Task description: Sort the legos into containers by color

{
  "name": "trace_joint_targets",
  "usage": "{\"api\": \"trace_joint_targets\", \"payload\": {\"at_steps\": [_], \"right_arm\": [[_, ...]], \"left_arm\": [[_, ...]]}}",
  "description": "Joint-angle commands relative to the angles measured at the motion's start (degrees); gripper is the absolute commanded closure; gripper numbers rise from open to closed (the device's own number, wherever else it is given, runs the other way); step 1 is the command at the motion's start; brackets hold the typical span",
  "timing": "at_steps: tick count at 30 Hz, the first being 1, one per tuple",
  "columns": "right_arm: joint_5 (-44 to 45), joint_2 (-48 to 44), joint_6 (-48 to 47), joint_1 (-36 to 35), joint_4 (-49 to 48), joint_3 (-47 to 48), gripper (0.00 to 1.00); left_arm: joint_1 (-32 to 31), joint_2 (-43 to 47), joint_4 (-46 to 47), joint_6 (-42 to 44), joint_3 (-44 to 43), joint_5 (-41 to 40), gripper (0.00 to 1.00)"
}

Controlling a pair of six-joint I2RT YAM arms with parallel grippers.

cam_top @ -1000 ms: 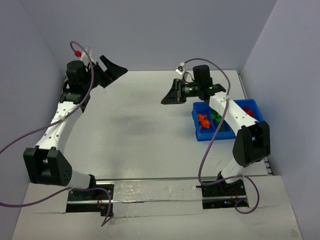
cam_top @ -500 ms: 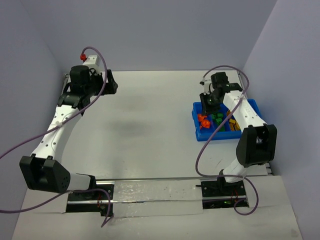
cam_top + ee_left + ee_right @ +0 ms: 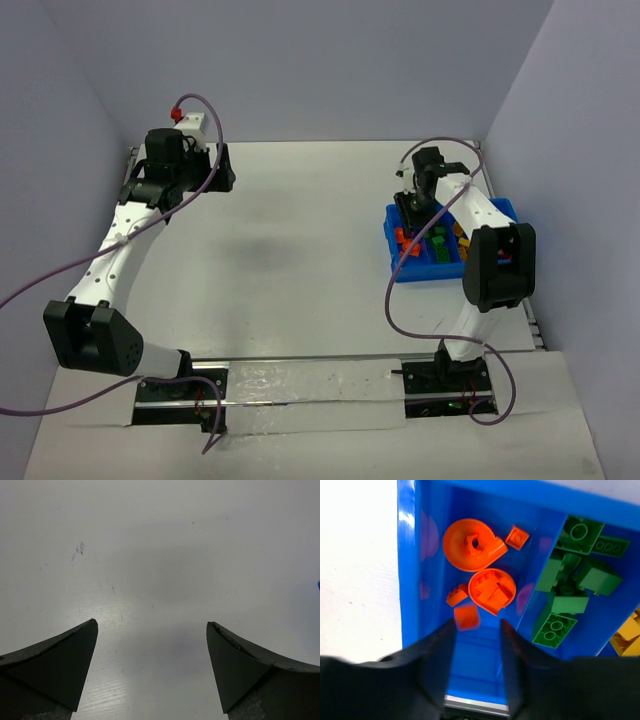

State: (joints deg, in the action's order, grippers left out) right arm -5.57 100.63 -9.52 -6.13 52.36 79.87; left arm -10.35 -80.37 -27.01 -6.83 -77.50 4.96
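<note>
The blue bin (image 3: 400, 272) sits at the right of the table, and its compartments (image 3: 407, 555) hold the legos. My right gripper (image 3: 477, 625) hangs open right over the orange compartment (image 3: 412, 205). A blurred orange brick (image 3: 467, 617) is loose at the tip of its left finger, just above the other orange legos (image 3: 492, 587), two of them round. Green legos (image 3: 570, 580) fill the neighbouring compartment and yellow legos (image 3: 627, 637) show at the right edge. My left gripper (image 3: 222, 168) is open at the far left (image 3: 152, 625), with only bare table below it.
The white table (image 3: 300, 260) is walled by grey panels on the left, back and right. The bin lies close to the right wall. The right arm's purple cable (image 3: 400, 290) loops beside the bin's front corner.
The right arm has swung from above the table to over the bin and its jaws have opened, letting an orange brick go. The left gripper has pulled back toward the far left.
</note>
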Motion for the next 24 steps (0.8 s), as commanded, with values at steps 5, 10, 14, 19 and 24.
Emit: {"api": "trace_joint_targets", "payload": {"at_steps": [5,10,14,19,24], "right_arm": [[-0.42,-1.21,0.16,-0.28,3.42,6.19,0.33],[-1.47,-4.71,0.34,-1.21,5.3,7.98,0.29],[-5.94,-12.64,2.27,-1.61,1.71,7.35,0.02],[-10.58,-25.48,7.85,-4.17,-9.1,-1.16,0.0],[-8.37,-39.4,11.46,-4.69,-20.18,-11.05,0.0]], "left_arm": [[0.11,-0.8,-1.99,1.6,-3.98,-0.83,0.01],[0.46,-0.53,-2.57,1.34,-4.42,0.15,0.01],[1.6,0.58,-3.74,1.31,-4.12,4.19,0.01],[2.44,4.77,-3.31,2.87,0.42,7.57,0.01],[2.53,12.15,-3.82,5.96,7.92,4.97,0.01]]}}
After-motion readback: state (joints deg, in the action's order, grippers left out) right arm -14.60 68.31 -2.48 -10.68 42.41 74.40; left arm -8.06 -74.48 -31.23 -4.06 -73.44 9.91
